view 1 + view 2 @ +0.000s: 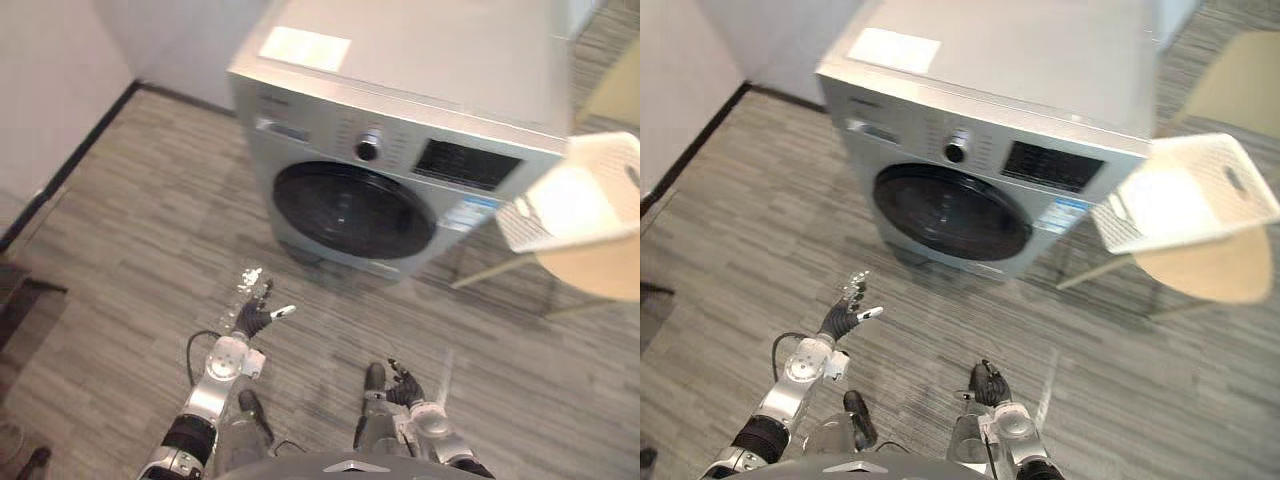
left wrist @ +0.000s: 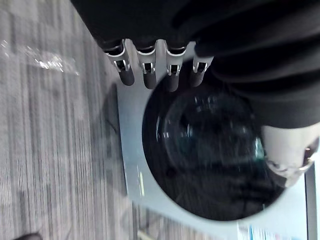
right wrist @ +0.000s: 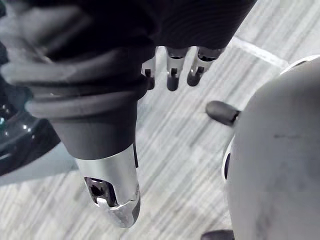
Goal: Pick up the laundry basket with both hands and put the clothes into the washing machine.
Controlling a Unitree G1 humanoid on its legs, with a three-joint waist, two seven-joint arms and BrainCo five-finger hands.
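A silver front-loading washing machine [image 1: 420,90] stands ahead of me, its dark round door [image 1: 352,211] closed. A white laundry basket [image 1: 578,190] sits tilted on a light round wooden table [image 1: 600,268] to the machine's right, with something pale inside it. My left hand [image 1: 254,316] is raised over the floor in front of the door, fingers [image 2: 148,70] straight and open, holding nothing. My right hand [image 1: 404,388] hangs low near my body, with its fingers [image 3: 172,75] relaxed and empty above the floor. Both hands are well away from the basket.
Grey wood-grain floor [image 1: 150,230] spreads between me and the machine. A white wall with a dark baseboard [image 1: 75,155] runs along the left. A dark piece of furniture [image 1: 18,292] juts in at the left edge. The table's thin legs [image 1: 490,272] reach down beside the machine.
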